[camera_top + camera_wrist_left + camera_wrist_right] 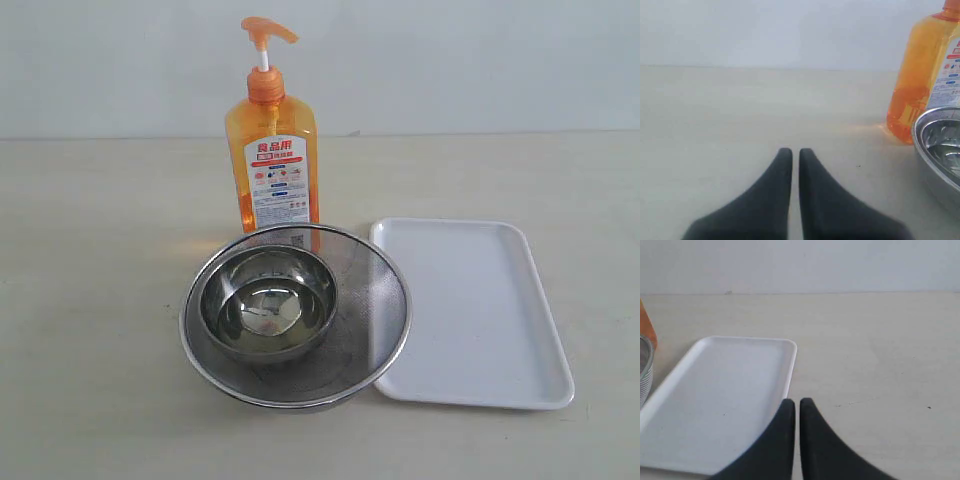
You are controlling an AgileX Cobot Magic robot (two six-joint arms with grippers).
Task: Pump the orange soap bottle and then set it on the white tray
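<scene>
The orange soap bottle (271, 160) stands upright at the back of the table, its pump head raised, right behind the steel bowls. It also shows in the left wrist view as the orange soap bottle (920, 85). The white tray (480, 310) lies flat to the right of the bowls, with nothing on it. Neither arm appears in the exterior view. My left gripper (795, 151) is shut and holds nothing, hovering over bare table well short of the bottle. My right gripper (797, 401) is shut too, with nothing in it, beside the white tray (715, 395) at its long edge.
A small steel bowl (268, 303) sits inside a larger mesh steel bowl (370, 320) directly in front of the bottle and touching the tray's left edge. The steel bowl's rim (925, 150) shows in the left wrist view. A pale wall stands behind the table.
</scene>
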